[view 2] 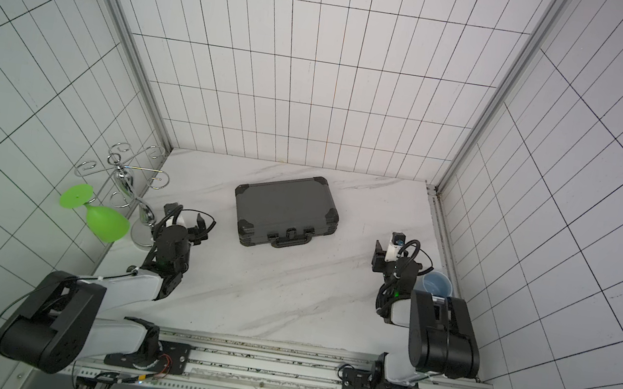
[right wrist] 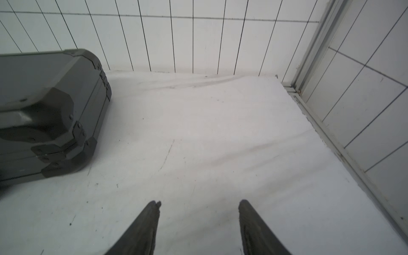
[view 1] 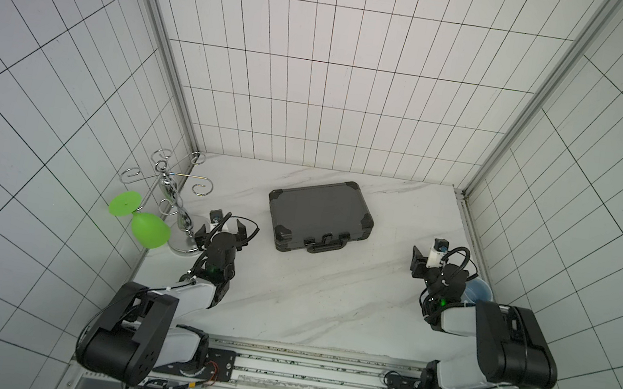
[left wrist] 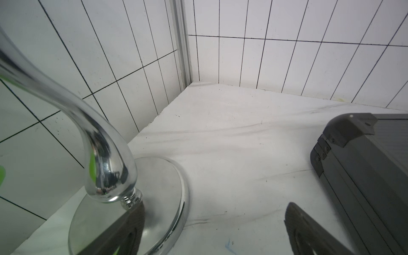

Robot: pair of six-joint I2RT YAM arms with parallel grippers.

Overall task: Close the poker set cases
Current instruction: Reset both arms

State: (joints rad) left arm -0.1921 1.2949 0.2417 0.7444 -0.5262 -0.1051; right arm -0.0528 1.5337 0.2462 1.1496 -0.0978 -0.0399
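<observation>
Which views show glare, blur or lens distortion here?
In both top views the wall grid splays outward, the case is sharp; left wrist view: the chrome stand mirrors its surroundings, blurred up close; right wrist view: right pincer fingers look soft.

No readable text, brand, number or sign in any view. poker set case: no lettering legible on lid, corner caps or latches in both top views. Faint blue scribble on table, near chrome stand base: not legible as letter or digit.
</observation>
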